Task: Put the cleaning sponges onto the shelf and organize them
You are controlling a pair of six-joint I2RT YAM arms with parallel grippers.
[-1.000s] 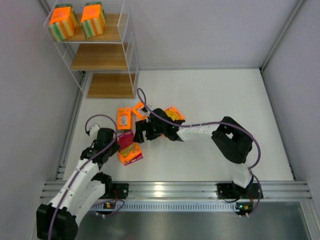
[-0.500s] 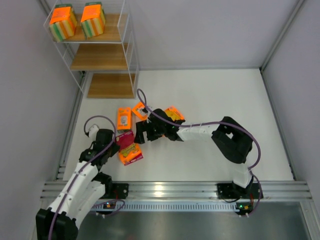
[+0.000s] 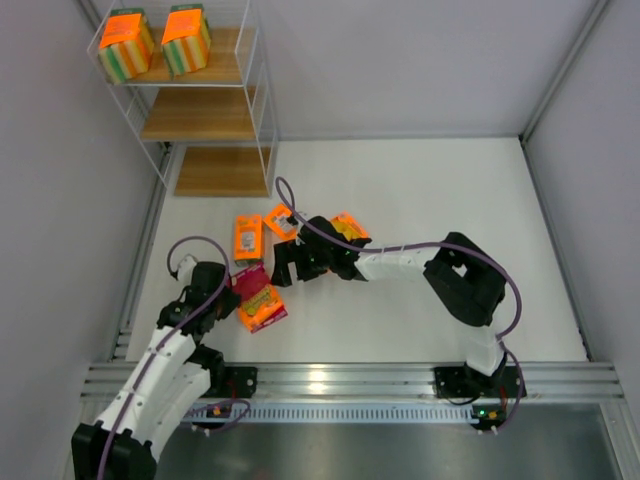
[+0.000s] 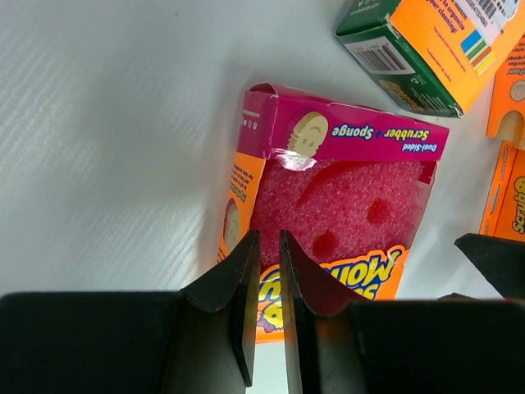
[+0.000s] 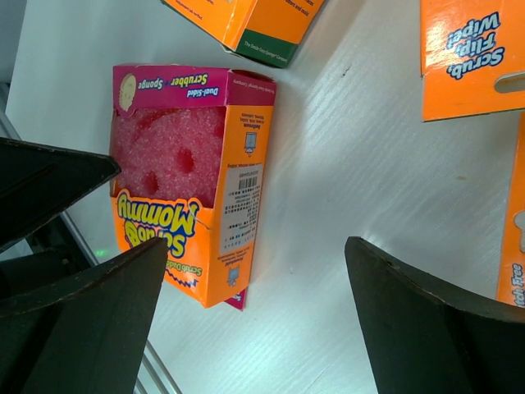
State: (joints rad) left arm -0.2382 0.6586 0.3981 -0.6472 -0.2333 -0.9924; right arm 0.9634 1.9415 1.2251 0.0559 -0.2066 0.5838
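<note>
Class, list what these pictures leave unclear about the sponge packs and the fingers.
Left wrist view: whether the left fingers pinch the pink sponge pack; they cover its near edge.
Right wrist view: orange pack cut by top edge.
Top view: shelved packs' print too small.

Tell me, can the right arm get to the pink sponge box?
Probably yes. The right gripper hangs open just to the right of the pink sponge box, with nothing between them. The left gripper is at one end of that box, nearly closed, so the two might bump there.
</note>
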